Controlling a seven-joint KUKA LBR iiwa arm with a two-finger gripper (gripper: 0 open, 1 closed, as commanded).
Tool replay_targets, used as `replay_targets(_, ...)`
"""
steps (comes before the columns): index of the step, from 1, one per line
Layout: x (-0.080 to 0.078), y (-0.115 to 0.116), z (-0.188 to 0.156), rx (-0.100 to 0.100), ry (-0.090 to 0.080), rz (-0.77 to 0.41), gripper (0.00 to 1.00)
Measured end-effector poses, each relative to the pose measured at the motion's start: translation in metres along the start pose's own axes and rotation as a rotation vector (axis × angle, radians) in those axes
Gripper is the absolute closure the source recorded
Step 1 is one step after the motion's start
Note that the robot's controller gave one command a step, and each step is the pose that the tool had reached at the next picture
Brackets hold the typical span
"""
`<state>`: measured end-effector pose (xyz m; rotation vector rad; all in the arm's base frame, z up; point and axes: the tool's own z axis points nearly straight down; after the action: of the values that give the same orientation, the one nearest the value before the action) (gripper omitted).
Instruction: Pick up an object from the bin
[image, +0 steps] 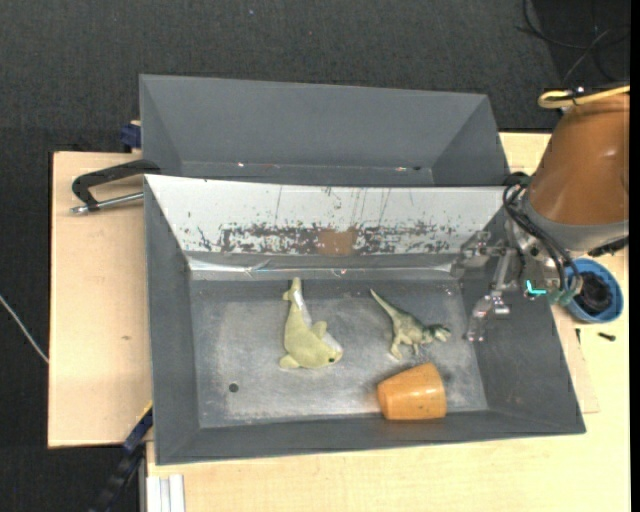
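While jaws hang by the right wall of the bin (525, 370): approach step, nothing gripped.
Jaw state can't tell; next likely needs centring over green dinosaur (405, 328).

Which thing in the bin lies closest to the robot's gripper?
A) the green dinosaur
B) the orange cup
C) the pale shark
A: the dinosaur lies just left of the gripper, its head pointing toward it; the cup is lower down by the near wall, and the shark is further left.
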<state>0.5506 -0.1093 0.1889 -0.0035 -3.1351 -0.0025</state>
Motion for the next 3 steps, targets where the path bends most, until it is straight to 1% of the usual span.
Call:
replay_targets(1, 0.031, 0.022, 0.118, 0.0, -0.006, 0.02, 0.0)
replay_targets(2, 0.03, 0.022, 0.115, 0.002, -0.009, 0.019, 1.0)
replay_targets(3, 0.05, 0.025, -0.008, 0.002, -0.019, 0.041, 1.0)
